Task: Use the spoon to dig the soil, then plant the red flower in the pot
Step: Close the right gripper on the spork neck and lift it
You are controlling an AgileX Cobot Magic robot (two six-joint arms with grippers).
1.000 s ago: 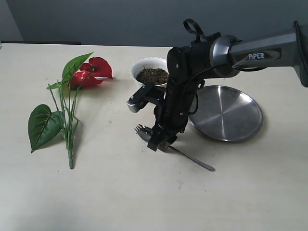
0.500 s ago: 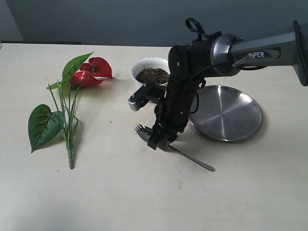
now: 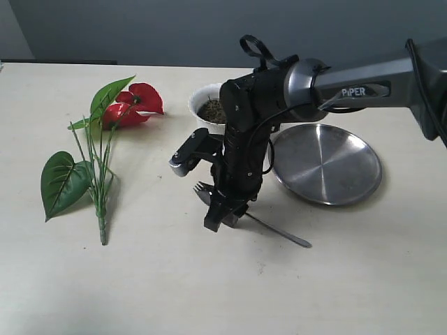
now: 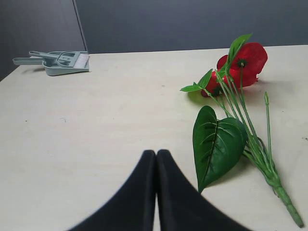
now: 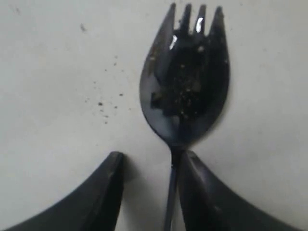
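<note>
The spoon [image 3: 279,231] lies flat on the table, tines [image 3: 202,187] toward the flower; its bowl [image 5: 185,82] carries dark soil crumbs. My right gripper [image 3: 222,211] [image 5: 153,155] is down at the table and open. It straddles the thin handle [image 5: 169,202] just behind the bowl, and the handle lies against one finger [image 5: 202,192]. Behind the arm the white pot [image 3: 202,103] with soil [image 3: 211,109] is half hidden. The red flower [image 3: 140,101] [image 4: 243,60] lies on its side at the left. My left gripper [image 4: 155,154] is shut and empty, near a green leaf [image 4: 216,139].
A round steel plate [image 3: 328,164] sits right of the spoon, near the right arm. In the left wrist view a grey-green dustpan with brush [image 4: 60,60] rests at the table's far edge. Soil specks [image 5: 103,103] dot the table beside the spoon bowl.
The right arm has shifted left and now covers more of the pot. Its gripper has moved slightly left at the spoon. The spoon and flower have not moved.
</note>
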